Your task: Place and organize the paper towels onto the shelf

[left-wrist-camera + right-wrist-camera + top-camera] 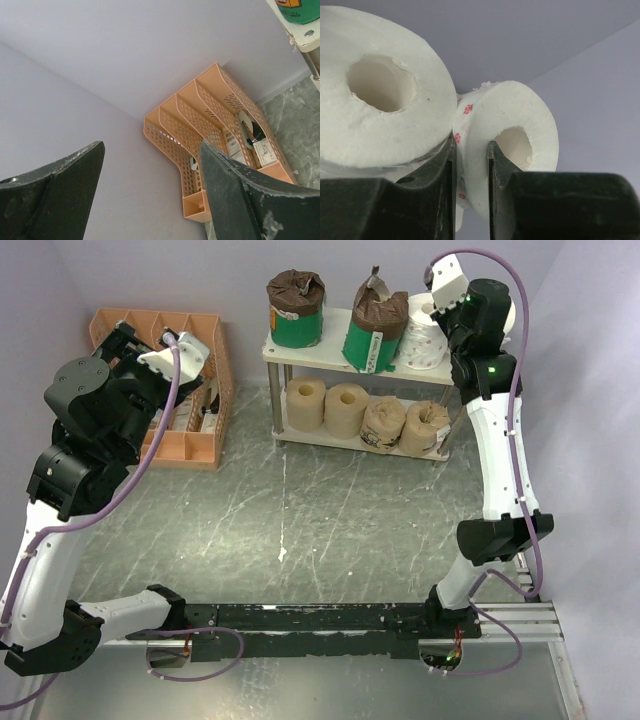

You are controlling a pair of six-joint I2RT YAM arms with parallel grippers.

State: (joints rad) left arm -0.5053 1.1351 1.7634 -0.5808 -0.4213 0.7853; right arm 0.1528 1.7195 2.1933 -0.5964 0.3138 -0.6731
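The shelf (310, 356) held four tan rolls (345, 408) below, two green rolls (296, 310) above. The right gripper (470, 150) pinched a white roll (520, 115); the left gripper (152, 150) gaped.

orange slotted organizer (210, 100): back-left, small items inside | grey marbled table (300, 530) | lilac walls (150, 275)
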